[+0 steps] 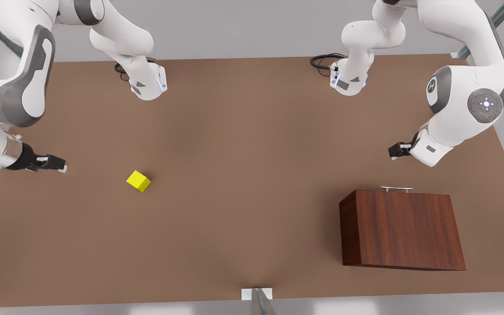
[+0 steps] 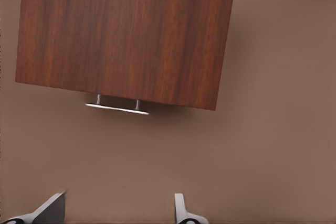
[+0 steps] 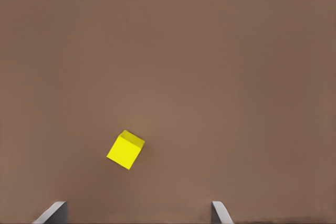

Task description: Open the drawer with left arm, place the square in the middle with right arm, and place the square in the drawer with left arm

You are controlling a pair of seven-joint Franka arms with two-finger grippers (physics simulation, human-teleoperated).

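Note:
The yellow square (image 1: 138, 180) lies on the brown tabletop toward the front view's left, also seen as the square (image 3: 126, 149). My right gripper (image 1: 57, 165) hovers to the left of it, open and holding nothing, its fingertips (image 3: 55, 211) wide apart. The wooden box (image 1: 400, 229) stands at the front view's right with its drawer pushed in; the silver handle (image 1: 396, 189) sticks out of its far side. My left gripper (image 1: 394, 151) hangs above and behind that handle (image 2: 116, 108), open and apart from it. The middle (image 1: 243, 166) of the table is bare brown surface.
Both arm bases (image 1: 149, 85) (image 1: 348, 81) stand at the table's far edge with black cables beside them. A small metal bracket (image 1: 257, 294) sits at the near edge. The box (image 2: 126, 35) is the one tall obstacle.

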